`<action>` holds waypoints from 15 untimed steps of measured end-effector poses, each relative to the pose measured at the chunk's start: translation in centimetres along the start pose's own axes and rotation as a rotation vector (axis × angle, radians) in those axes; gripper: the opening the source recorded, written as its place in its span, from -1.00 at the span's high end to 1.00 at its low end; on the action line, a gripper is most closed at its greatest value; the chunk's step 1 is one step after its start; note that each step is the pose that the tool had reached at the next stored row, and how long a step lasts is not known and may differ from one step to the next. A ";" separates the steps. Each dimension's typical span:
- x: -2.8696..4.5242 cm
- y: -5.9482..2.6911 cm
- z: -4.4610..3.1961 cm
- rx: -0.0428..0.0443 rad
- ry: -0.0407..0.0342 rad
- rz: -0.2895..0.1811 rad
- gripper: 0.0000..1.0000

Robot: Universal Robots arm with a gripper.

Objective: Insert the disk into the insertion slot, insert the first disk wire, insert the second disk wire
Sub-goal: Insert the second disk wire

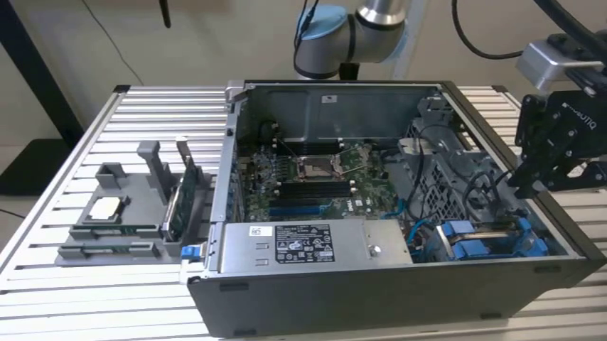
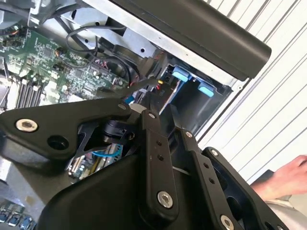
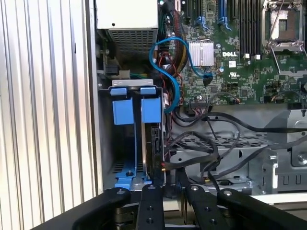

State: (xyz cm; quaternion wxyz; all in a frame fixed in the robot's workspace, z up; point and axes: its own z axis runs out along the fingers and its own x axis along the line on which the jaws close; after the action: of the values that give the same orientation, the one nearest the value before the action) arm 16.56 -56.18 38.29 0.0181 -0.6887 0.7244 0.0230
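Fingers (image 3: 184, 178), close to a wire (image 3: 164, 166), are hovering just beside the disk (image 3: 155, 143), which is sitting in the slot (image 3: 125, 175). Squaring the plug before pressing straight is looking essential.

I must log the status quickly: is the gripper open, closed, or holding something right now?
Gripper: cannot be told whether open, closed or holding something; it hangs near the insertion slot, close to the black wires.

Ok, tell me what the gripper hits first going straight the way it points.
Probably the dark disk, edge-on in the blue-railed bay just ahead of the gripper. Black wires crowd beside it, and depth is unclear, so a wire could come first.
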 end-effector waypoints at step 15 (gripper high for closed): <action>-1.31 -0.86 -0.49 -0.0068 0.0036 0.000 0.48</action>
State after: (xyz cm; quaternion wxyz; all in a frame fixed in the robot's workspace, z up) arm 17.49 -54.95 38.85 0.0145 -0.6887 0.7245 0.0242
